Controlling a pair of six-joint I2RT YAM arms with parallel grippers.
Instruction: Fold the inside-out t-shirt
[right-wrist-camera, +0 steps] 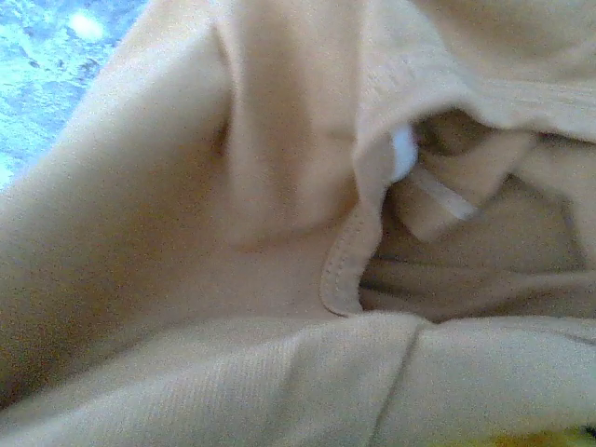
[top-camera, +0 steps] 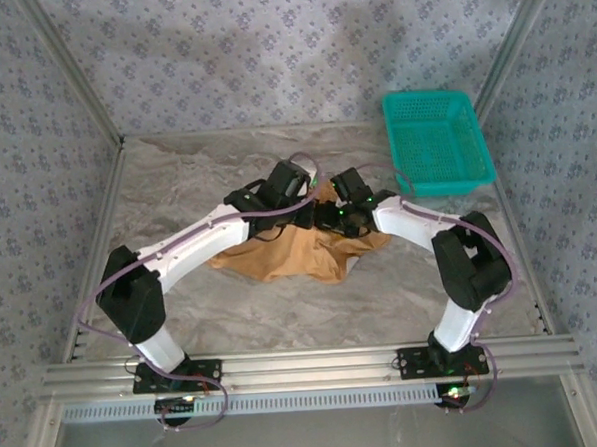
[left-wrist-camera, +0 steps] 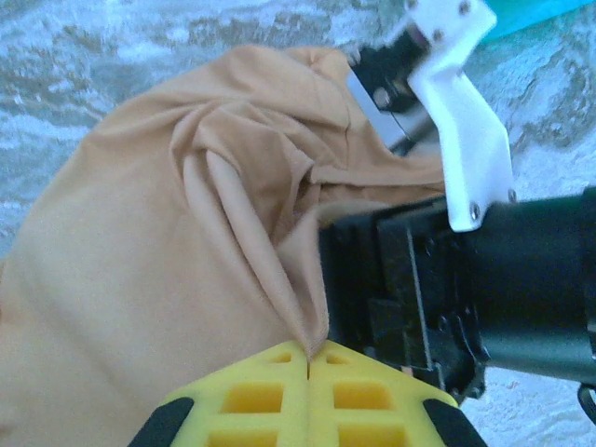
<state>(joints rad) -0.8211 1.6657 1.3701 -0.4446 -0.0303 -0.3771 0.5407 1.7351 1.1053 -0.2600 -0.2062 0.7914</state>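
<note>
1. Where the two arms reach in from the near rail, they meet over the inside-out t-shirt (top-camera: 280, 252), which lies in a crumpled heap at the middle of the table (top-camera: 176, 180), not yet flat.
2. From here the left gripper (left-wrist-camera: 307, 358) has its yellow pads pressed together on a thin pinch of the cloth, and a ridge of fabric runs up from the nip.
3. Just beside it, the right gripper (top-camera: 333, 218) is buried in folds; its jaws are still parted, not yet closed on anything.
4. I'd say this is the untangling step, before any real fold. The next move calls for lifting and drawing the pinched layer out, so the shirt spreads flat.
5. It is soft, matte caramel knit that drapes in rounded pleats. The right wrist view shows a stitched hem edge (right-wrist-camera: 340, 270) and a small white tag (right-wrist-camera: 402, 154).
6. Farther back, a teal perforated plastic basket (top-camera: 436, 141) sits at the far right corner on the marbled top.
</note>
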